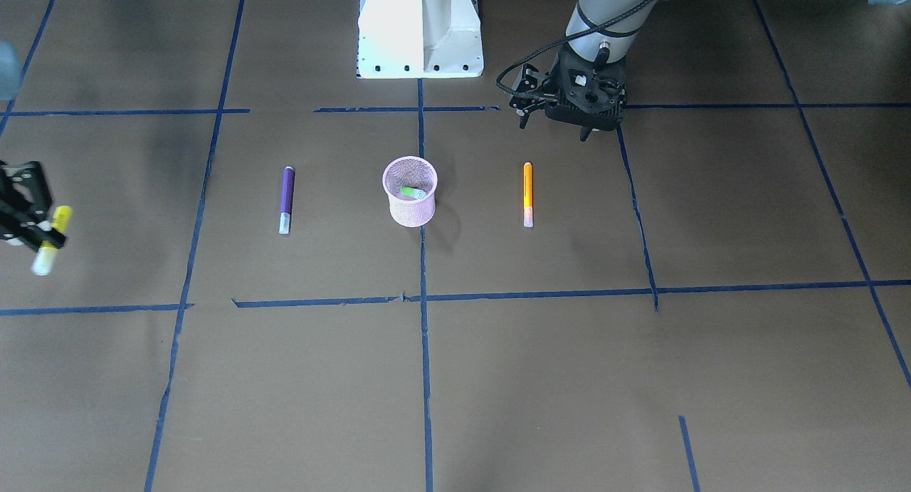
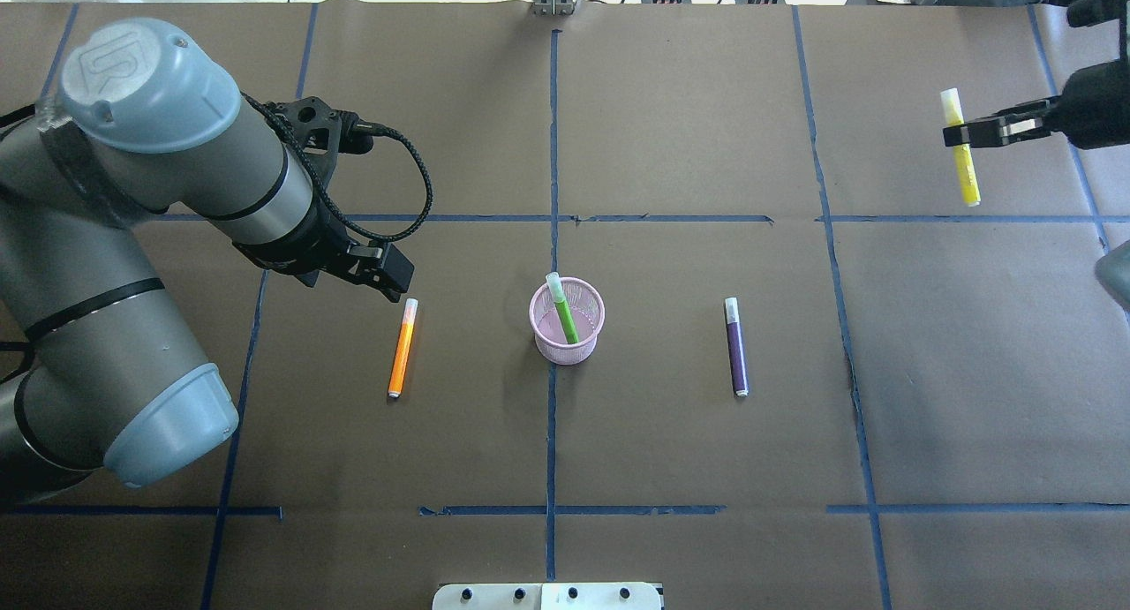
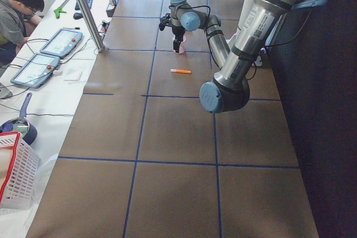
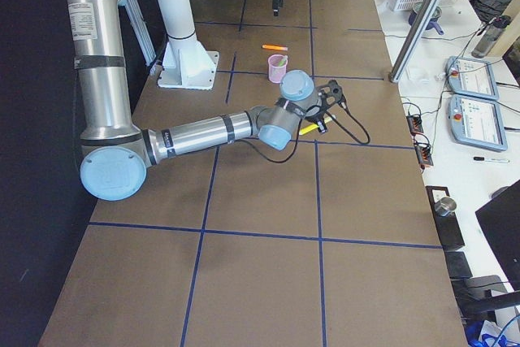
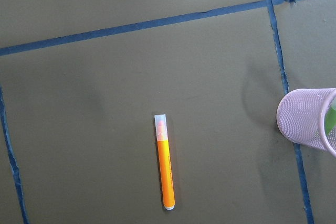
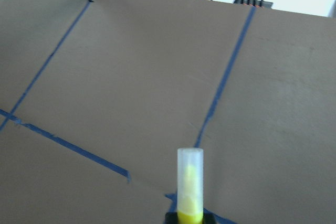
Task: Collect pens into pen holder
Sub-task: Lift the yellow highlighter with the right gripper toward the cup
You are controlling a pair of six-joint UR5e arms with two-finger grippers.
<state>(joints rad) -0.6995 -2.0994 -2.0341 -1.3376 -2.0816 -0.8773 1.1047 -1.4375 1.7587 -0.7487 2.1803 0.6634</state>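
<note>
While the green pen [image 2: 561, 308] already leans inside the pen holder [image 2: 568, 320], cap poking above the rim, three pens are not yet in. The right end effector [image 2: 960, 135] is clenched on the yellow pen [image 2: 962, 164], carried off the counter [image 2: 671, 433] far out on the holder's robot-right side, well beyond the purple pen [image 2: 736, 346], which lies flat on that same side. The orange pen [image 2: 403, 348] lies flat on the holder's robot-left side, well apart from it. The left end effector [image 2: 393, 283] hovers just past the orange pen's cap end, away from the holder; it is wide open, and nothing shows in it. Judged step: bring yellow across to the holder and drop it in. Risks: the grip sits toward the cap end, so the long lower part could swing or pivot during the long traverse and miss the small mouth. A tip catching the rim could tip the light mesh cup and spill green. The leaning green pen narrows the opening. If both arms close on the holder together, they could collide.
</note>
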